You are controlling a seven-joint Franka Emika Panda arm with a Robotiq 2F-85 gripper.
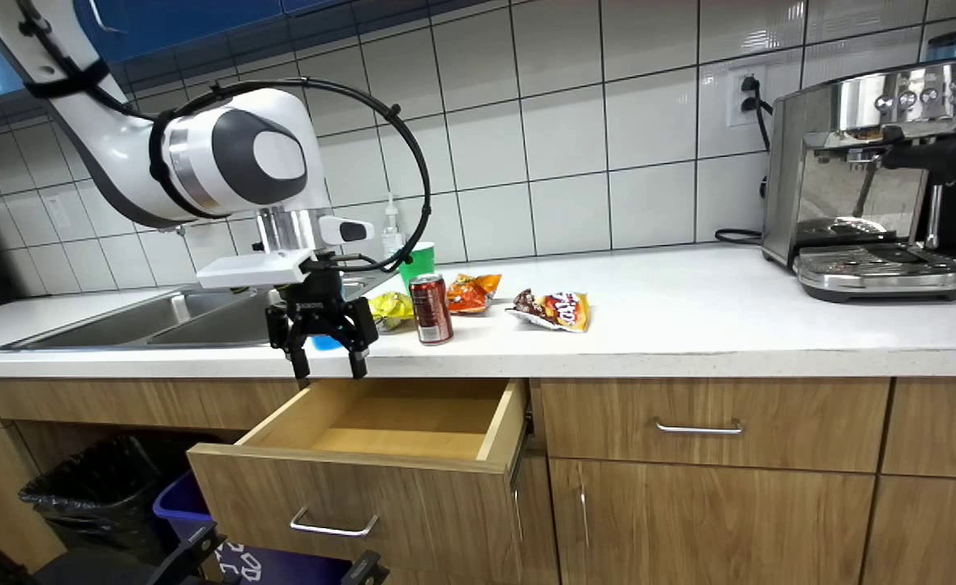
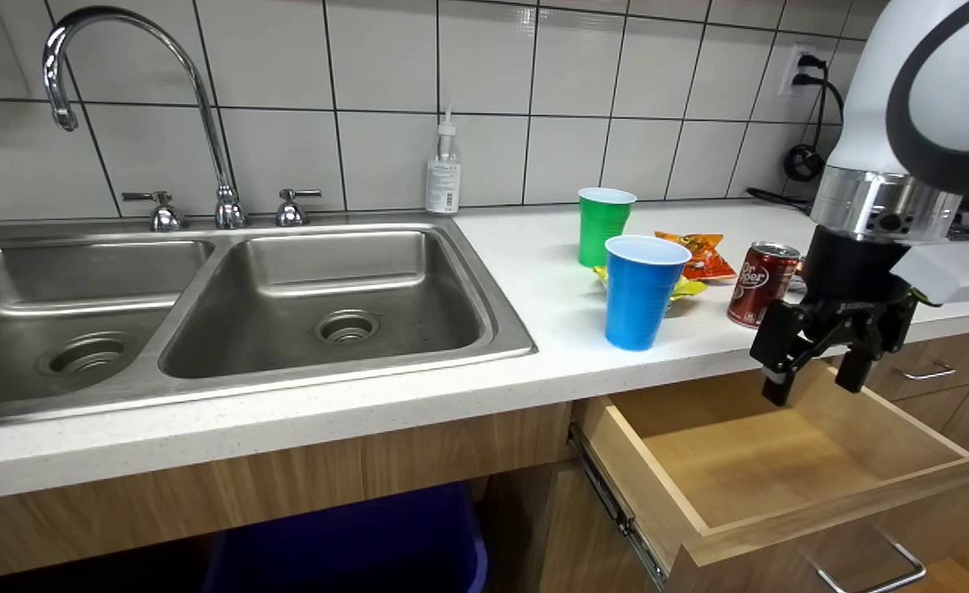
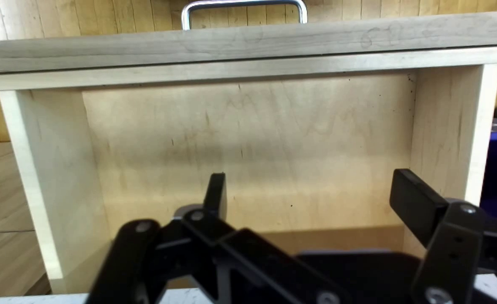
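My gripper (image 1: 330, 372) is open and holds nothing. It points down above the pulled-out wooden drawer (image 1: 348, 504), near the counter's front edge, in both exterior views. In the wrist view the two fingers (image 3: 309, 190) stand wide apart over the back part of the drawer. The drawer's front board (image 3: 248, 46) and its metal handle (image 3: 244, 4) lie at the top of that view, and its bare bottom shows. A dark red soda can (image 2: 761, 284) stands upright on the counter close behind the gripper. A blue cup (image 2: 643, 296) stands upright near the counter's edge, beside the gripper.
On the counter are a green cup (image 2: 603, 226), yellow (image 1: 391, 309), orange (image 1: 470, 294) and brown-orange (image 1: 555, 310) snack bags. A double sink (image 2: 320, 305) with faucet, a clear pump bottle (image 2: 443, 173), and an espresso machine (image 1: 868, 187) stand farther off. A blue bin (image 2: 353, 543) is below.
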